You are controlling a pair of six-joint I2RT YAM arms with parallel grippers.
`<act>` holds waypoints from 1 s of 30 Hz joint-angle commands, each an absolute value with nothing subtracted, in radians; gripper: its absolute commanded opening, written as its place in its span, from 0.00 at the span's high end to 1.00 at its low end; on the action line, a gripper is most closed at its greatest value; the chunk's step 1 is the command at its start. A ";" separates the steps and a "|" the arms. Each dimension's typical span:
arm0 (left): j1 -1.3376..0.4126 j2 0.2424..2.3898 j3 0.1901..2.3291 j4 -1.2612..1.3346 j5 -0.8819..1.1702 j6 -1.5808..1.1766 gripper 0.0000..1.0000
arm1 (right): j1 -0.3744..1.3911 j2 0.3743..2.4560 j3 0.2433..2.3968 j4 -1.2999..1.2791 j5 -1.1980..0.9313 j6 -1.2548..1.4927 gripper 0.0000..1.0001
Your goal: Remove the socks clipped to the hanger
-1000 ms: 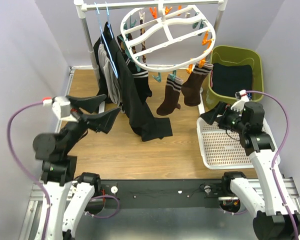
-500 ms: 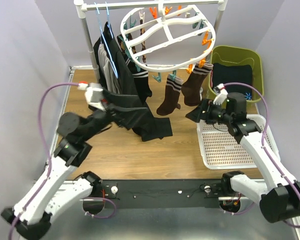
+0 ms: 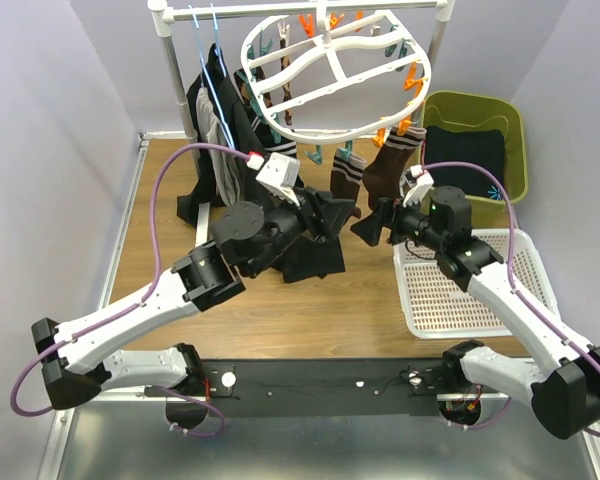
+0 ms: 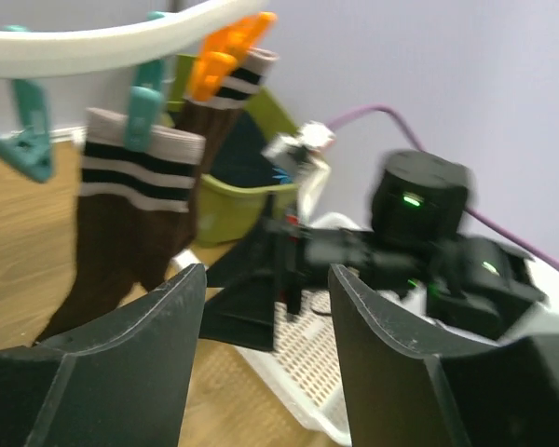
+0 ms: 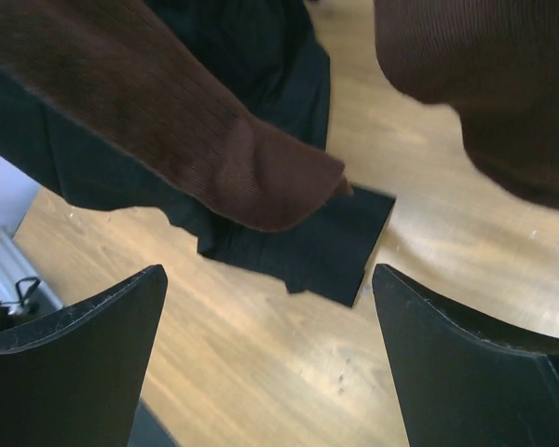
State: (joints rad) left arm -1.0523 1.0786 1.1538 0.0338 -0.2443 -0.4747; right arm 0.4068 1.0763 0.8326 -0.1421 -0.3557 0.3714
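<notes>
One white oval plastic drying frame (image 3: 335,75), upper centre of the top view. One rack of black hanging garments (image 3: 230,150), left of it. Two long brown socks with white cuff stripes (image 3: 344,172), clipped under the frame's near rim. Left gripper (image 3: 345,215) and right gripper (image 3: 368,228): the right spread wide, the left partly open and closing, both empty, flanking the sock feet at mid-frame.

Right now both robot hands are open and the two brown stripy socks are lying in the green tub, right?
Not in the tub. The left wrist view shows the socks hanging from the hanger, one under a teal clip, one under an orange clip. The green tub holds a folded dark cloth. The left gripper and right gripper are indeed open.
</notes>
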 commanded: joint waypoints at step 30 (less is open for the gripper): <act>-1.092 1.316 1.456 -0.141 -0.707 -0.647 0.36 | 0.454 1.138 0.752 0.459 -0.480 0.273 0.35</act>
